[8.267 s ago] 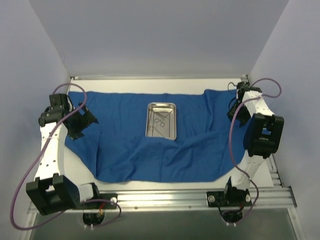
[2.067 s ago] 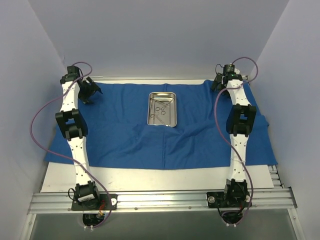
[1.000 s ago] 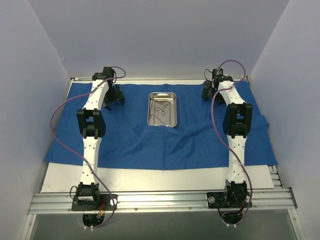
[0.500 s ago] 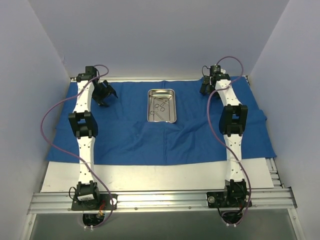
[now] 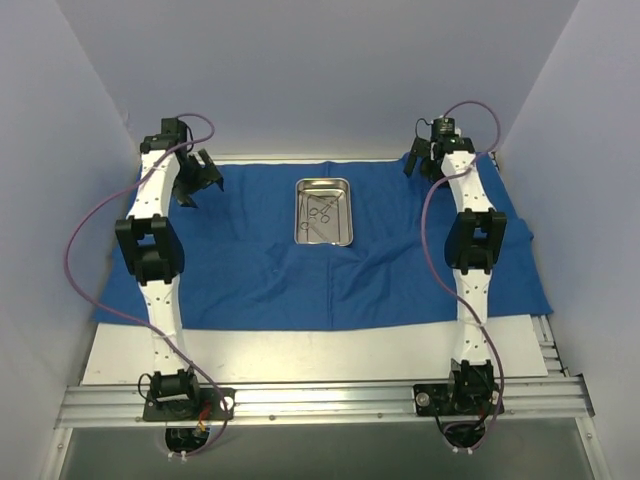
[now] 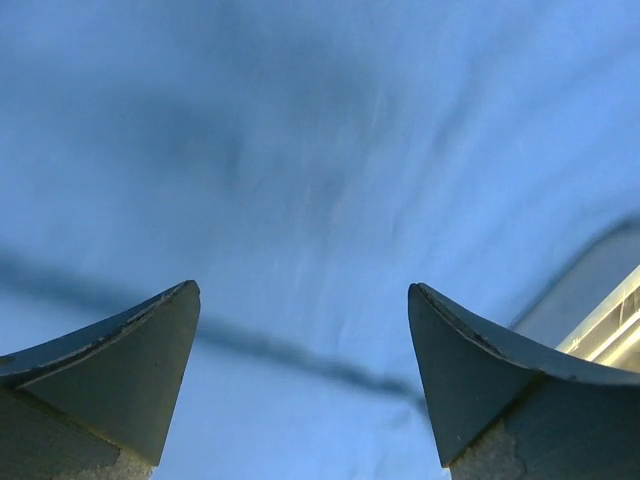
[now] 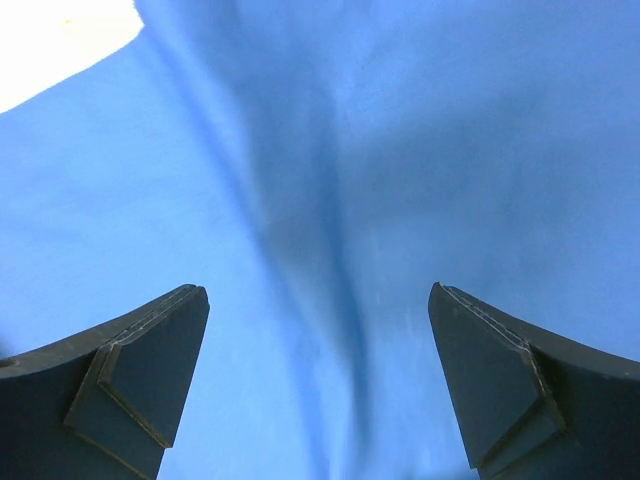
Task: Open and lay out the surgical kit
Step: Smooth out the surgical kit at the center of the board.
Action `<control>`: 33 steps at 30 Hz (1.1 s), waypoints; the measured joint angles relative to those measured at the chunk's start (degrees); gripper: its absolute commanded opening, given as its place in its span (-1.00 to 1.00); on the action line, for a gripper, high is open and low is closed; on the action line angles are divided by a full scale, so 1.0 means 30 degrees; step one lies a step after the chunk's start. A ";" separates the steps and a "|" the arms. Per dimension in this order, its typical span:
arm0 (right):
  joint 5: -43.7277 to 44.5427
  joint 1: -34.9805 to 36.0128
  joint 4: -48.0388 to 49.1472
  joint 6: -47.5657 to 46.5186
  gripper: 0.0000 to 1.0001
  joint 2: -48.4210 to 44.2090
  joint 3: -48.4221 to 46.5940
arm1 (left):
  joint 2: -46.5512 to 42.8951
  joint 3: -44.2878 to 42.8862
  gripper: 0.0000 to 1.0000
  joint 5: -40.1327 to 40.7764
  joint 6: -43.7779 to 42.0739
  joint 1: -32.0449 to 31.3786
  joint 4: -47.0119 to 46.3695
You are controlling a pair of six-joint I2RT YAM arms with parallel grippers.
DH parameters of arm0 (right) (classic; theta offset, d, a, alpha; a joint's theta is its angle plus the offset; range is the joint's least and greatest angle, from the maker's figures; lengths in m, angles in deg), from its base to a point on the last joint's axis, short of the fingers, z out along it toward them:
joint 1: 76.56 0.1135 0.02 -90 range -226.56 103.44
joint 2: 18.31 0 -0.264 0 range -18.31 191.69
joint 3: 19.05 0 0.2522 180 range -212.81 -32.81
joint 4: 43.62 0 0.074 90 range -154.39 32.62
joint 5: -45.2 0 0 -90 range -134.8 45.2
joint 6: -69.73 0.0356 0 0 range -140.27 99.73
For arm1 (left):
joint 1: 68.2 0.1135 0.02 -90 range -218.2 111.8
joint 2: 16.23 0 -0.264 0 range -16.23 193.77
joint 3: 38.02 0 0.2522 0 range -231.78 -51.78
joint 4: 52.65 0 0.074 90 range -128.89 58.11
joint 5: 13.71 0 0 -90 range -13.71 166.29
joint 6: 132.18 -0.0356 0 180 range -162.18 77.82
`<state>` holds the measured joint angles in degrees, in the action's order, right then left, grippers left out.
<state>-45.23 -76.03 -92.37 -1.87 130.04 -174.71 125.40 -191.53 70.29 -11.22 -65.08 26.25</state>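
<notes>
1. Hanging over the far left corner of the table [image 5: 300,350], the left gripper [image 5: 197,180] has its jaws spread wide with nothing between them. The left wrist view shows its two dark fingers [image 6: 120,370] framing only blue fabric.
2. The right gripper [image 5: 414,164] sits close to the far edge, toward the far right corner. Its jaws are likewise wide apart and empty. In the right wrist view they stand either side of a soft fold running down the cloth.
3. Whether either pair of fingertips touches the fabric cannot be told.
4. Beneath both grippers lies the blue cloth wrap [image 5: 260,265], opened out and spread from the left edge to the right edge and up to the far edge. It is wrinkled, most of all in its near right part.
5. The steel tray [image 5: 298,212] rests on the cloth in the middle of the far half. It lies between the two grippers and apart from both, with its long sides running from far to near.
6. Inside the tray lie the thin scissor-like instruments [image 5: 320,212]. Their ring handles are just visible, but they are too small to count.
7. A bare white strip of the table shows along the near edge, where the cloth stops short.
8. Purple cables [image 5: 85,230] loop alongside each arm.
</notes>
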 measured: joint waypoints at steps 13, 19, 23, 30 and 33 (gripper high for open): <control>-0.0561 0.2331 -0.0503 0.1005 0.98 -1.7945 1.8047 | -1.4141 1.2619 0.93 0.2776 -0.1129 -0.1202 -0.0080; -0.1239 0.7140 -0.0051 0.3330 0.98 -2.1427 2.5951 | -1.4273 1.4848 0.93 0.2266 -0.1144 -0.2470 -0.0022; -0.1049 0.8735 0.0335 0.4590 0.98 -2.1821 2.7715 | -1.4265 1.4819 0.93 0.2186 -0.1158 -0.2739 -0.0087; -0.0073 1.0251 0.2331 0.5311 0.91 -2.0480 2.7795 | -1.4251 1.4702 0.93 0.1807 -0.1362 -0.2812 -0.0087; 0.0007 1.0550 0.3075 0.5464 0.85 -1.9023 2.7824 | -1.4251 1.4695 0.93 0.1756 -0.1515 -0.2812 -0.0080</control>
<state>-45.20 -44.38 -83.14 14.52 72.97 -91.24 82.64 -147.44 75.56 -15.76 -73.52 26.01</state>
